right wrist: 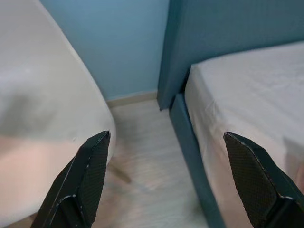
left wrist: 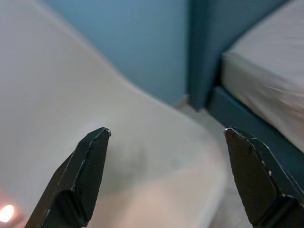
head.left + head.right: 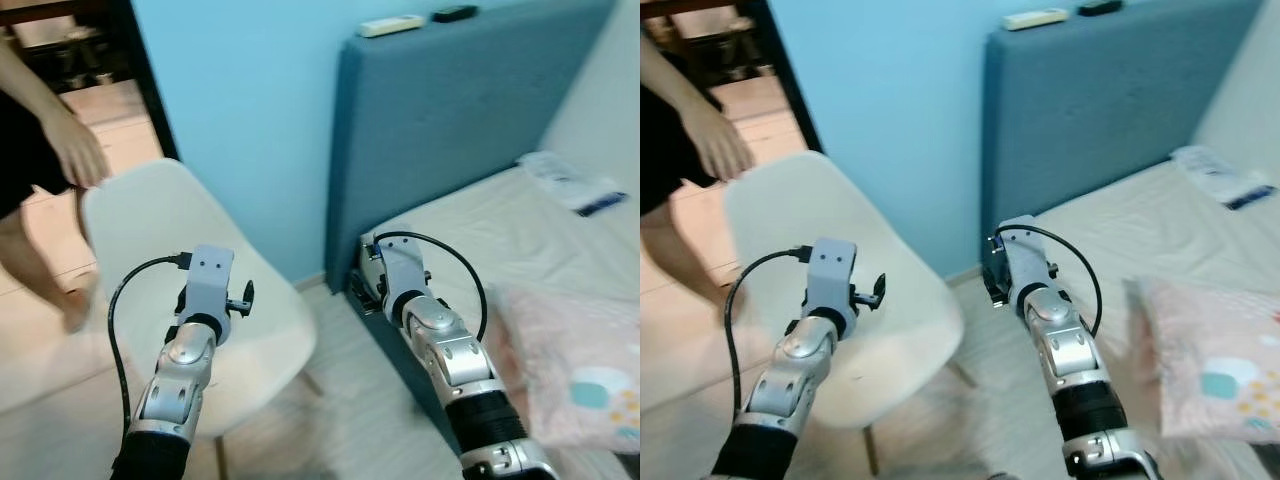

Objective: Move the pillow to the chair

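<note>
I see the pink pillow [image 3: 575, 375] on the bed [image 3: 480, 225], right of my right gripper [image 1: 164, 183], the nearer one; both jaws spread empty, left gripper [image 2: 164, 178] over the white chair [image 3: 200, 300].

You have the chair [image 3: 200, 300] on the left and the bed [image 3: 480, 230] on the right, with a strip of floor [image 3: 350, 400] between them. The headboard [image 3: 450, 130] stands at the bed's far end, against the wall [image 3: 250, 100]; two small things lie on top of it (too blurred to name). The pillow [image 3: 570, 360] lies on the bed's near part, right of your right arm. A person's hand [image 3: 80, 150] hangs just behind the chair's back.
</note>
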`<state>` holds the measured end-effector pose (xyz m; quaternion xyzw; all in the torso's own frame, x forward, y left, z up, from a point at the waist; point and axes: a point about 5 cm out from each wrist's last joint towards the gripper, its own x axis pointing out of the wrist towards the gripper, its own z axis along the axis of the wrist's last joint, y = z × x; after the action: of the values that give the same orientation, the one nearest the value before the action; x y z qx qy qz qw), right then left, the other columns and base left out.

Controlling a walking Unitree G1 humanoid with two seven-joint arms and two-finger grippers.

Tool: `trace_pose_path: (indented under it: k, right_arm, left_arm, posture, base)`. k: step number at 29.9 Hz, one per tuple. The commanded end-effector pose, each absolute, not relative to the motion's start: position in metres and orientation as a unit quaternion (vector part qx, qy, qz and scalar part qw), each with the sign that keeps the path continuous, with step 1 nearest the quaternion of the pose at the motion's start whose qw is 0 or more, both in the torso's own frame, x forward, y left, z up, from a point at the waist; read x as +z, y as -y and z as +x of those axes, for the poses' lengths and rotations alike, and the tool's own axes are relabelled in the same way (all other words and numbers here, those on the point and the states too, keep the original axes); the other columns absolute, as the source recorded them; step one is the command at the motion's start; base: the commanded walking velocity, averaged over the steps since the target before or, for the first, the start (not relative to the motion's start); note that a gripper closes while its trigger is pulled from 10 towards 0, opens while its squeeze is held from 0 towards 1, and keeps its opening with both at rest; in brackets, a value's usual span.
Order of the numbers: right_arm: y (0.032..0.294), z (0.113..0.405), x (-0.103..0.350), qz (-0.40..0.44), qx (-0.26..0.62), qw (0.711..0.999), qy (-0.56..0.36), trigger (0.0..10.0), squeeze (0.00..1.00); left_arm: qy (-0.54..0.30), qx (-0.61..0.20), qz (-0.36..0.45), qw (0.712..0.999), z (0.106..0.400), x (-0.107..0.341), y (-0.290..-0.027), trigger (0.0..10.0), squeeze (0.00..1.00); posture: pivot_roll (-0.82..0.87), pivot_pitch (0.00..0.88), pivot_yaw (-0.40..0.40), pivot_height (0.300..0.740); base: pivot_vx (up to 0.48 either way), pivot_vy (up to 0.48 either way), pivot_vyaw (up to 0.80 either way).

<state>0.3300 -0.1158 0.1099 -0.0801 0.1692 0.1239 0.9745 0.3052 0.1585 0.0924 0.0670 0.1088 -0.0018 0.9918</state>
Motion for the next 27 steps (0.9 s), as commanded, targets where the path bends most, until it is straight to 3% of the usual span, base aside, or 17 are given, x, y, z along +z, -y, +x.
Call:
trace_pose_path:
  k: [1, 16, 27]
  right_arm:
    - [0.115, 0.328, 0.107, -0.076, 0.127, 0.973, -0.176, 10.0, 0.00]
    - [0.113, 0.330, 0.109, -0.074, 0.127, 0.974, -0.174, 10.0, 0.00]
    - [0.115, 0.331, 0.109, -0.081, 0.130, 0.973, -0.173, 10.0, 0.00]
  left_arm:
    - [-0.114, -0.002, 0.068, 0.991, 0.303, 0.089, -0.159, 10.0, 0.00]
    - [-0.120, -0.009, 0.073, 0.990, 0.306, 0.089, -0.159, 10.0, 0.00]
    - [-0.109, -0.007, 0.072, 0.991, 0.314, 0.096, -0.163, 10.0, 0.00]
  posture:
    - [0.01, 0.085, 0.027, 0.740]
    - [0.01, 0.088, 0.032, 0.740]
    - [0.00, 0.035, 0.030, 0.740]
  base:
    - [0.000, 0.000, -0.80]
    - [0.000, 0.000, -0.80]
    - [0.000, 0.000, -0.80]
